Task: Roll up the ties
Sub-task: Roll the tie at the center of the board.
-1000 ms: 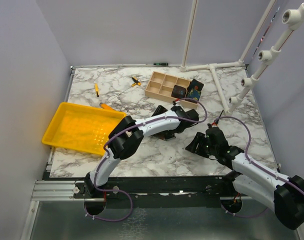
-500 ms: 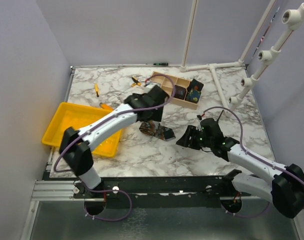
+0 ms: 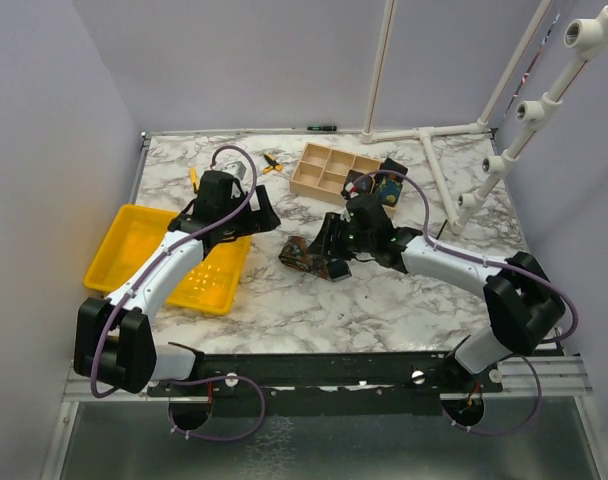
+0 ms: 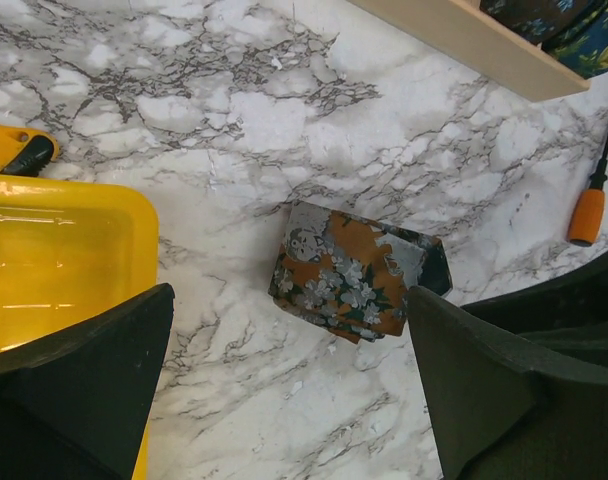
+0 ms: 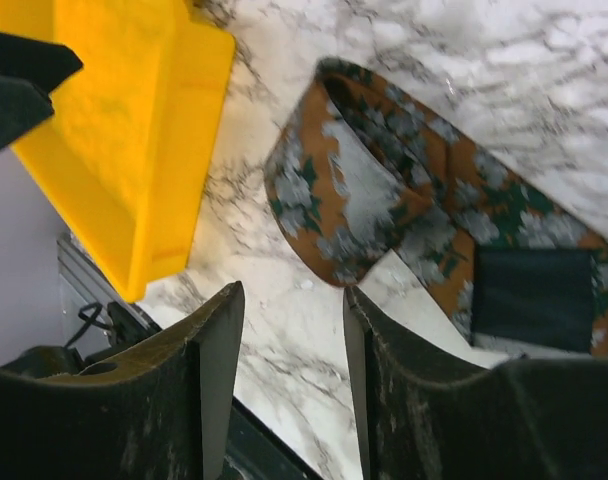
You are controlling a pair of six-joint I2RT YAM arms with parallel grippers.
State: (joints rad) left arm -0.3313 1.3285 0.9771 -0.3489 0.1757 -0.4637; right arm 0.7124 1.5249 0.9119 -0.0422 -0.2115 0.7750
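1. Tie [image 4: 354,272]: folded, rust-orange with grey-green flowers, dark lining showing, lying just ahead of my right gripper [image 5: 289,380], whose jaws stand half apart and empty.
2. Left gripper [image 4: 289,395] gapes wide, empty.
3. A second ago the left was over the tie; it has pulled back and the right has moved in.

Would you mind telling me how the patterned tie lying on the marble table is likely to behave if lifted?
The tie is thin, soft fabric, loosely folded, so it would probably flop and unfold, and feel light. On the smooth marble table it may slide when pushed.
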